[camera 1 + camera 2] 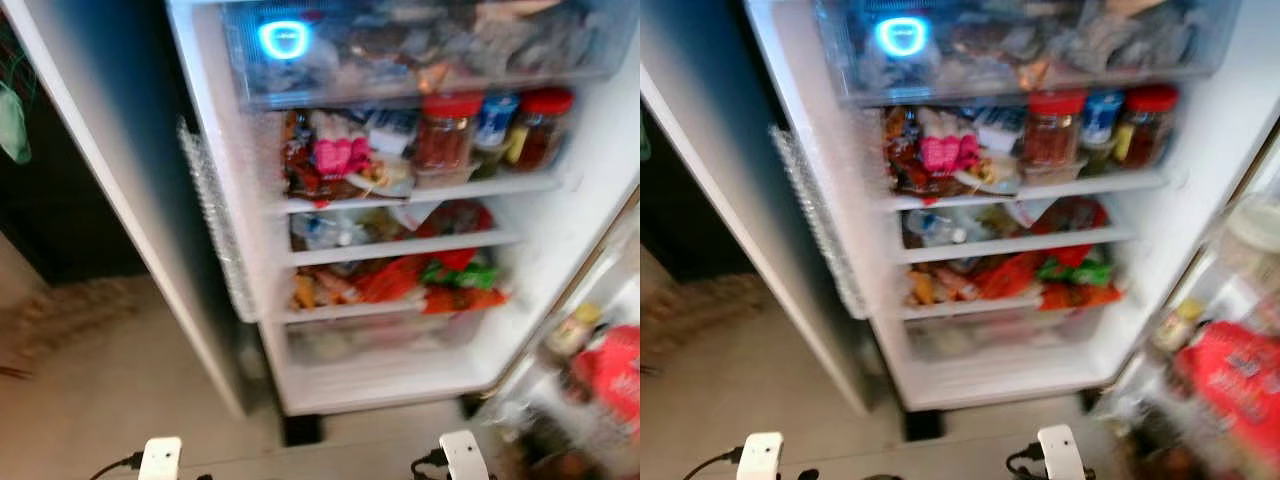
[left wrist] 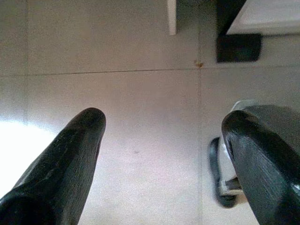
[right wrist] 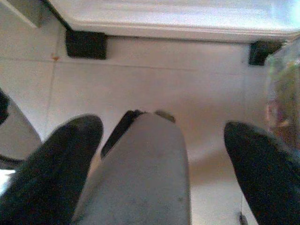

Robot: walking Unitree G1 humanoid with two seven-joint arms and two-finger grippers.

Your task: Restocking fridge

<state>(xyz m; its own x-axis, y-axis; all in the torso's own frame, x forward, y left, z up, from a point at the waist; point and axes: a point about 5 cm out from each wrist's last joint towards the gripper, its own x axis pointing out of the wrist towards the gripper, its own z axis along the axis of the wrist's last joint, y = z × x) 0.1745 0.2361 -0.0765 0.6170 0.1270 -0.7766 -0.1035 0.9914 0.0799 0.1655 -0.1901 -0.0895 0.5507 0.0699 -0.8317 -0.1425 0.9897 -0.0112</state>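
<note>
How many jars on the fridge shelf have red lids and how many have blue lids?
Red-lidded jars: 2, one on the left of the row and one on the right
Blue-lidded jars: 1, the one between them
Total: 3 jars, all on the top open shelf of the fridge

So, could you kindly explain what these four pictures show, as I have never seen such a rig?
It is a wheeled two-armed robot restocking a fridge. The two upper pictures come from its head camera, looking down at an open white fridge with packed shelves: red-lidded glass jars, a pink packet, and red and green bags. The other two come from wrist cameras, pointing down at the pale tiled floor. The left gripper and right gripper each show two black fingers, spread open and holding nothing.
</note>
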